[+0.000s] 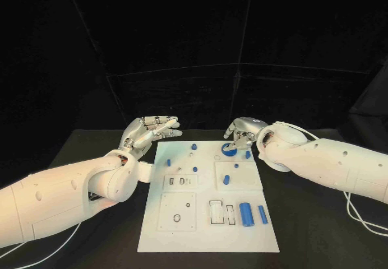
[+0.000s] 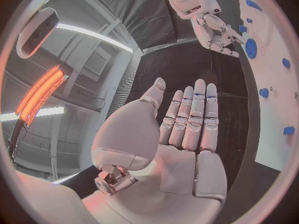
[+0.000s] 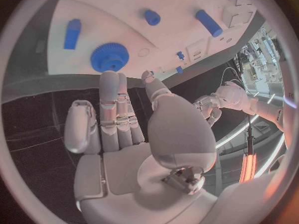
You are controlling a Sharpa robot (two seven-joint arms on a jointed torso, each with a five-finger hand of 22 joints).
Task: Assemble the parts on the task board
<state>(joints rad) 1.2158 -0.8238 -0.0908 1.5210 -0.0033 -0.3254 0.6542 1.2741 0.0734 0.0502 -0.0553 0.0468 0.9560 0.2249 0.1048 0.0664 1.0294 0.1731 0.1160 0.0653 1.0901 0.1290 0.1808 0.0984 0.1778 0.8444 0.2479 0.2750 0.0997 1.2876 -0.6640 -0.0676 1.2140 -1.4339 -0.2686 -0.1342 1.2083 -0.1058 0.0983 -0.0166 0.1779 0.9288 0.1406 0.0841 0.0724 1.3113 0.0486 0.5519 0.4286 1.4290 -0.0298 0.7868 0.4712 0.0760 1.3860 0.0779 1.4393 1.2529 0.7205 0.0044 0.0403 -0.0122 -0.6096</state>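
- Black counter (image 1: pixel 323 235) is seen under a white task board (image 1: pixel 206 235), which lies in the middle between the two arms.
- Left hand (image 1: pixel 149 131) is held just beyond the board's far left corner, fingers spread, nothing gripped; its open palm (image 2: pixel 181 154) is seen bare in the left wrist view.
- Right hand (image 1: pixel 243 133) is held at the board's far edge, fingers extended, nothing held, just above a blue gear (image 1: pixel 230 149).
- The gear (image 3: pixel 109 57) is seen lying on the board, close beyond the fingertips (image 3: pixel 109 79).
- Two blue cylinders (image 1: pixel 246 214) lie side by side near the board's near right part.
- Small blue pegs (image 1: pixel 226 179) are scattered on the far half.
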